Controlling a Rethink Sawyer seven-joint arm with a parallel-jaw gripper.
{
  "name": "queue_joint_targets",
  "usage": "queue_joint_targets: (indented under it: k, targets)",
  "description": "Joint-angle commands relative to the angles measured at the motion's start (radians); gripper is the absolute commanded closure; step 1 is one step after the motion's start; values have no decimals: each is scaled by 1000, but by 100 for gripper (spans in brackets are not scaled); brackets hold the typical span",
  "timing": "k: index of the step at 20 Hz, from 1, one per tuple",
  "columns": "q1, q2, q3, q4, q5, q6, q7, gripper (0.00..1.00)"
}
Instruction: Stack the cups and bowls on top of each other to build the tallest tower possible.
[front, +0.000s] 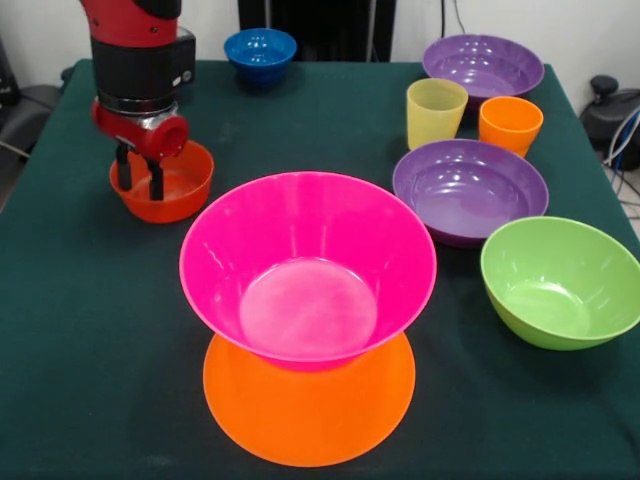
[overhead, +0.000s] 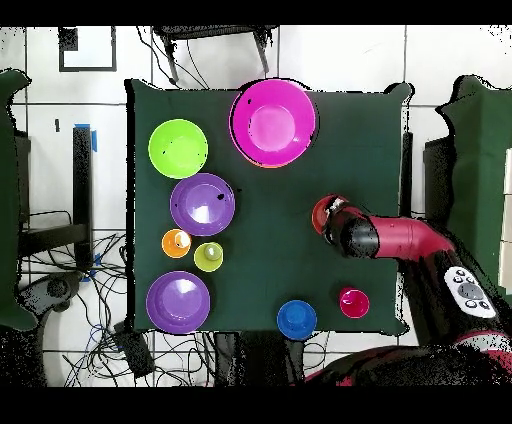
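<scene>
Only the overhead view showed a glossy red cup (overhead: 353, 301). The claw (front: 139, 178) stood fully open over the small red-orange bowl (front: 175, 185), gripping nothing.

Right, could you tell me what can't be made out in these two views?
Red cup: absent from the front view, probably behind the arm.
Red-orange bowl: overhead, mostly covered by the arm.
Gripper: overhead, hidden under the arm.
Orange plate: overhead, almost wholly under the pink bowl.
</scene>
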Motion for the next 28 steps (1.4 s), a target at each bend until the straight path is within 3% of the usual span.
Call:
queue_joint_targets:
  k: [1, 3, 7, 13, 16, 20, 28]
  targets:
    - [19, -5, 122, -83, -80, 134, -314, 0]
    - [26, -28, 115, -43, -77, 127, -287, 0]
    - [39, -154, 104, 109, -42, 141, -240, 0]
    - [3, -349, 169, 309, 68, 240, -255, 0]
    - [-4, -396, 184, 354, 98, 262, -242, 0]
    - [0, -393, 174, 406, 110, 236, -161, 0]
    - [51, -376, 65, 560, 91, 85, 44, 0]
